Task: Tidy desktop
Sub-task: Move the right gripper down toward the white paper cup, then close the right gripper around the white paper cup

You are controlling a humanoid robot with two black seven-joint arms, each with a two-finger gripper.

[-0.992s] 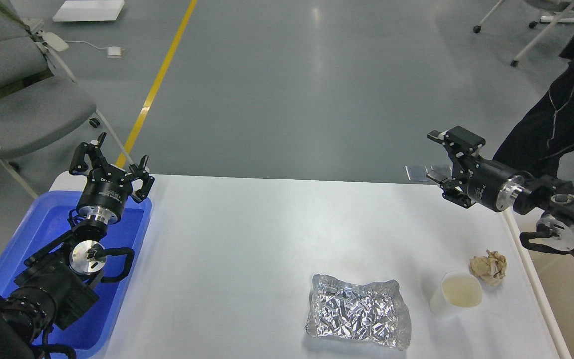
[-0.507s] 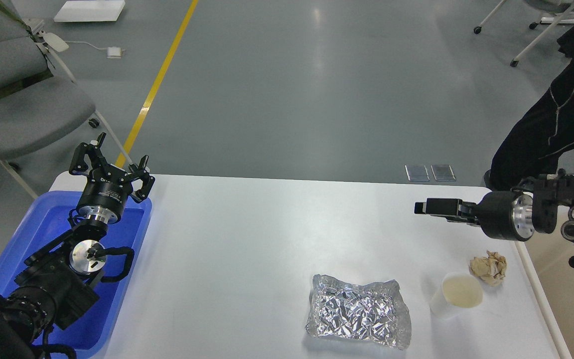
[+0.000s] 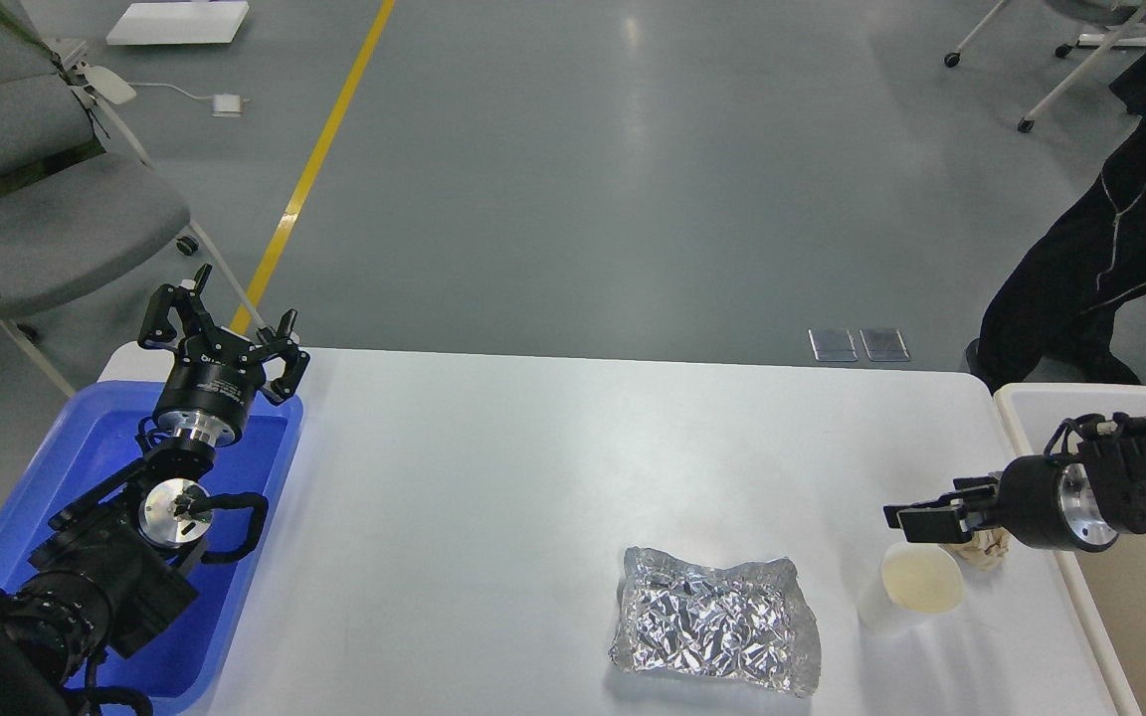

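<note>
The white desktop carries a crumpled silver foil sheet at the front right. Right of it stands a white cup with a pale inside, and behind the cup lies a crumpled brown paper ball. My right gripper reaches in from the right, low over the cup's far rim and in front of the paper ball, hiding most of it. Its fingers look apart and hold nothing. My left gripper is open and empty, raised over the far end of the blue tray.
A cream-white bin stands against the desktop's right edge. A person in black stands on the floor behind the right corner. Grey chairs stand at the far left.
My right gripper has swung down and toward me, from high above the far right corner to low over the cup and paper ball. The bin has come into fuller view. My left arm has not moved.
</note>
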